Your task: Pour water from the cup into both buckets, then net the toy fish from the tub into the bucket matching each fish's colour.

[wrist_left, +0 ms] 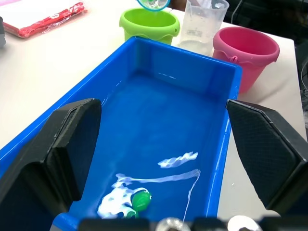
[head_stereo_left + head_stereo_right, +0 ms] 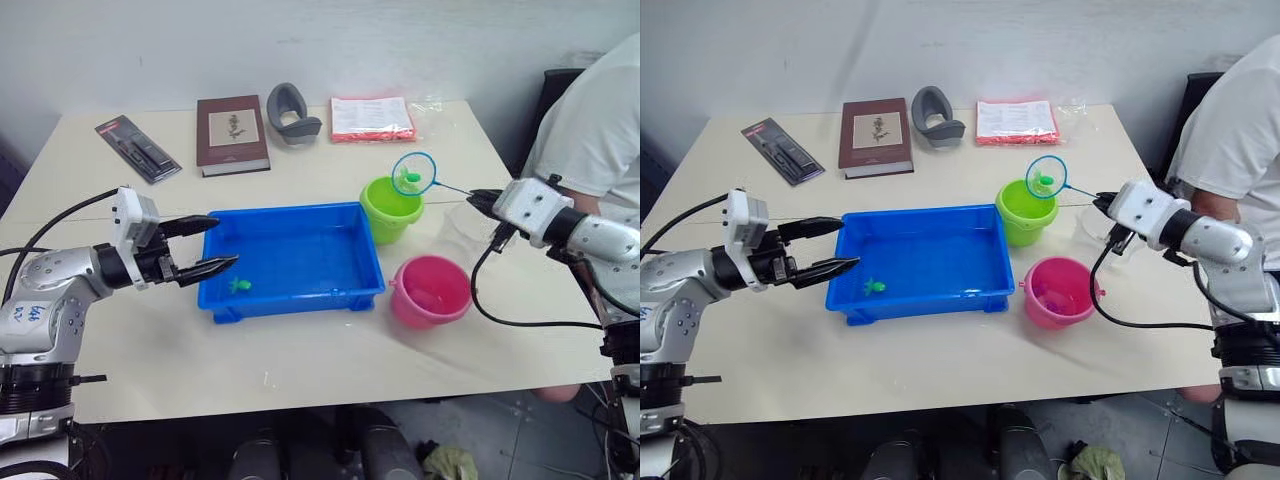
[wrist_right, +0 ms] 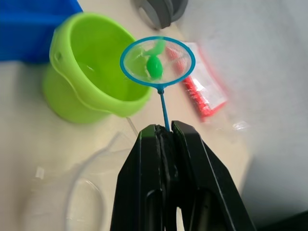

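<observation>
- Right gripper: fingers clenched on the net handle, a green toy fish in the hoop above the lime green bucket.
- Left gripper: fingers released, at the blue tub's left end.

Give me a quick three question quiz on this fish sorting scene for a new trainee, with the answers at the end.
1. True or false: the net holds a green fish.
2. Which bucket is the net over? A. green bucket B. pink bucket
3. Fill in: one green fish is left in the blue ____.

Key: 1 true. 2 A. 3 tub. The right gripper is shut on the net; the left gripper is open.
</observation>
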`<state>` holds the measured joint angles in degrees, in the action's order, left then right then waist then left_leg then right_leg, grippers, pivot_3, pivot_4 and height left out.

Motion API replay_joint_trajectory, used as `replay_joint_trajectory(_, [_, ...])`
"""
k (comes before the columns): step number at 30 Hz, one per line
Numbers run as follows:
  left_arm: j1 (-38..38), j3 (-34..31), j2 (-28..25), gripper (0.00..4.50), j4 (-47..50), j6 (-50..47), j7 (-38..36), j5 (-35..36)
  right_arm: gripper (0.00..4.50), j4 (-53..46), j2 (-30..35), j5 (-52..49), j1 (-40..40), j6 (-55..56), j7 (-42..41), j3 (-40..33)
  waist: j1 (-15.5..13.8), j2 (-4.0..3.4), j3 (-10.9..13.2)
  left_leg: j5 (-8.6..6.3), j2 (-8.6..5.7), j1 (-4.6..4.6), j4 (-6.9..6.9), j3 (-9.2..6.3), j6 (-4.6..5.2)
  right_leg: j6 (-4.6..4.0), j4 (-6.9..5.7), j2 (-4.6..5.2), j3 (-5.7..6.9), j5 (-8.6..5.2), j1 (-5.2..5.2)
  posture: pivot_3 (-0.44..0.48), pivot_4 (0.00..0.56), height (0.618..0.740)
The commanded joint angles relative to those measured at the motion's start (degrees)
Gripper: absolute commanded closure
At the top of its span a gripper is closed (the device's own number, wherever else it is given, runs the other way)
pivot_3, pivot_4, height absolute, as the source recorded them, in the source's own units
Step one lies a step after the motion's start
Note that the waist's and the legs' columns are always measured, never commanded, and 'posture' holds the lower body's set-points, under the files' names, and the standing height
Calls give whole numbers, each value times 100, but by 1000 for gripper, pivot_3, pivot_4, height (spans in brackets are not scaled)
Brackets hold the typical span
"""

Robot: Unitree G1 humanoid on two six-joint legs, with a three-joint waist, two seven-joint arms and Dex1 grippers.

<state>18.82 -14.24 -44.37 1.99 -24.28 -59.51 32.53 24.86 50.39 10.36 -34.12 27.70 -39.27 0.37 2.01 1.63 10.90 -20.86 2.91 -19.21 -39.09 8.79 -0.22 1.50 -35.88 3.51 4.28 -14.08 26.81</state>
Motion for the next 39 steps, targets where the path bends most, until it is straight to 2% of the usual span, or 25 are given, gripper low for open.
replay_joint_trajectory(1, [-156, -205, 25, 55, 325, 105, 75, 87, 4500, 302, 298, 1019, -129, 1313, 1075, 120, -5, 0, 0, 2, 0, 0, 0, 0, -3, 0, 0, 0, 0, 0, 0, 0, 150, 740])
replay_joint_trajectory(5, [-297, -177, 102, 55, 487, 150, 149, 54, 4500, 585, 444, 1878, -170, 1981, 1944, 368, -6, 0, 0, 6, 0, 2, -1, 0, -8, 0, -4, 0, -4, 0, 0, 0, 150, 740])
replay_joint_trajectory(8, [-257, -173, 173, 55, 488, 215, 219, 48, 4500, 654, 465, 2264, -225, 2171, 2485, 445, -6, 0, 0, 8, 1, 3, -1, 0, -10, -1, -4, -1, -6, 0, 0, 0, 150, 740])
replay_joint_trajectory(12, [-225, -151, 212, 55, 493, 301, 246, 35, 4500, 523, 578, 3362, -497, 2142, 3633, 620, 32, 0, 0, 11, 2, 4, -1, 1, -13, -1, -6, -3, -9, 0, 0, 0, 150, 740])
replay_joint_trajectory(21, [-229, -139, 279, 55, 563, 381, 312, 37, 4500, 921, 642, 3715, -624, 2171, 4300, 1012, 57, 0, 0, 14, 3, 3, -1, 0, -14, -2, -6, -6, -13, -1, 0, 0, 150, 740])
replay_joint_trajectory(24, [-246, -154, 266, 55, 571, 388, 318, 47, 4500, 1024, 688, 3712, -726, 2572, 4442, 1157, 78, 0, 0, 14, 3, 3, -1, 0, -13, -1, -7, -6, -15, -1, 0, 0, 150, 740])
replay_joint_trajectory(26, [-244, -181, 264, 55, 546, 404, 334, 50, 4500, 1311, 690, 3705, -998, 2220, 4603, 1075, 103, 0, 0, 15, 3, 3, -1, 0, -14, -2, -7, -7, -15, -1, 0, 0, 150, 740])
replay_joint_trajectory(30, [-278, -144, 266, 55, 587, 403, 335, 38, 4500, 1211, 723, 3725, -948, 2659, 4462, 1395, 122, -1, 0, 17, 5, 4, 0, 0, -14, -1, -7, -11, -18, -1, 0, 0, 150, 740])
replay_joint_trajectory(33, [-265, -181, 300, 55, 613, 388, 403, 73, 4500, 1385, 713, 3730, -1112, 2208, 4615, 1273, 127, -1, 1, 17, 10, 4, 0, 0, -18, -2, -7, -16, -19, -1, 0, 0, 150, 740])
replay_joint_trajectory(39, [-318, -200, 285, 55, 663, 368, 464, 83, 4500, 1010, 710, 3594, -838, 2296, 4486, 1362, 119, -1, 1, 18, 9, 5, -1, 0, -18, -2, -8, -16, -22, -1, 0, 0, 150, 740])
